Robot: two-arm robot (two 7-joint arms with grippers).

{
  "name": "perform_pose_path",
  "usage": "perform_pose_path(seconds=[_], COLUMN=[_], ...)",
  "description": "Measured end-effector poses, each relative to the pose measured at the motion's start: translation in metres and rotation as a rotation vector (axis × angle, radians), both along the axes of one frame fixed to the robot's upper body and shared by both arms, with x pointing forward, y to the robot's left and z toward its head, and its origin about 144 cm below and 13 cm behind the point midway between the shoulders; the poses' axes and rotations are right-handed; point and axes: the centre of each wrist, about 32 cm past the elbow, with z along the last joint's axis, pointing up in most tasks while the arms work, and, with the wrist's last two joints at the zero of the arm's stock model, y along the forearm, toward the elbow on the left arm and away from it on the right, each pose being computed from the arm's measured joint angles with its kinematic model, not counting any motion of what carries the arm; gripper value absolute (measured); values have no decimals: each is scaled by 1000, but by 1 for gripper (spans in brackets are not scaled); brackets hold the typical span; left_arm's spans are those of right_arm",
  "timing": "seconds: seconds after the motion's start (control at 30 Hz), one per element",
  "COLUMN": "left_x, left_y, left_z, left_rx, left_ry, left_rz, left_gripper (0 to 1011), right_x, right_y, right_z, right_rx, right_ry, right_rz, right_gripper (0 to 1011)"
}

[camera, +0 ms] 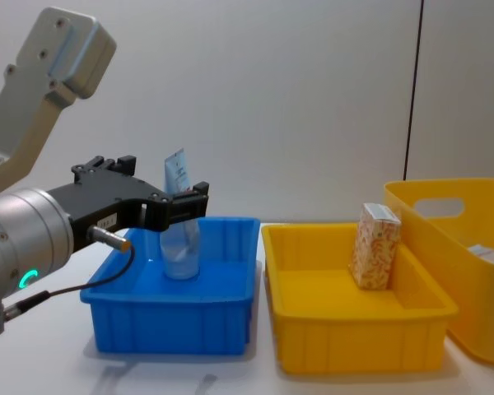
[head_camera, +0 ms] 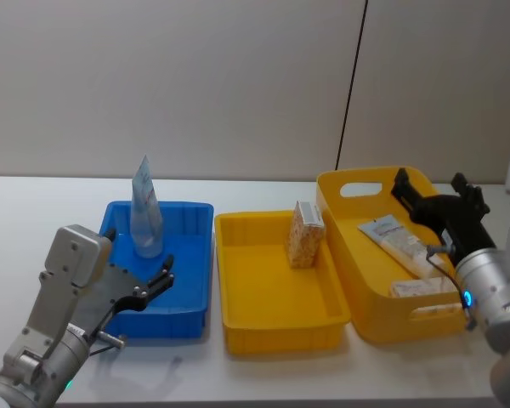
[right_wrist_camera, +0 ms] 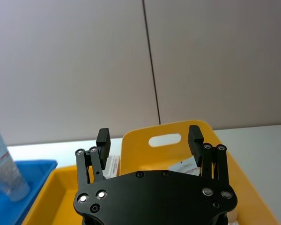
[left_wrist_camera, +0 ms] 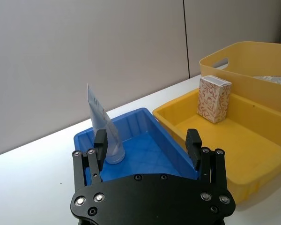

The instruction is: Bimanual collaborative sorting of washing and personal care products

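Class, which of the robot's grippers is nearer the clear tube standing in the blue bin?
Left. The left gripper is open just in front of the clear tube; the right gripper is open over the tall yellow basket.

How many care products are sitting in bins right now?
4 visible: a clear tube upright in the blue bin, an orange-speckled carton in the yellow tray, and a flat tube and carton in the handled yellow bin. More may be hidden there.

A plain wall (head_camera: pixel 170 85) of pale grey-beige panels stands behind the white table (head_camera: pixel 263 374). A thin dark vertical seam (head_camera: pixel 353 85) divides the wall into two panels, right of the middle. The table top is smooth and reaches up to the wall. The light is soft and even, with weak shadows
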Motion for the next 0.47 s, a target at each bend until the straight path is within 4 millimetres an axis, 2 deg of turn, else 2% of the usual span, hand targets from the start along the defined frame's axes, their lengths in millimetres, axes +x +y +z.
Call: perform_pose_path(seconds=[0.47], left_x=[0], left_y=[0], left_z=[0], left_rx=[0], left_ry=[0], left_rz=[0], left_gripper=[1001], right_x=[-36], right_y=[8], right_z=[-26], right_rx=[-109], right_ry=[15], right_rz=[116], right_gripper=[1002])
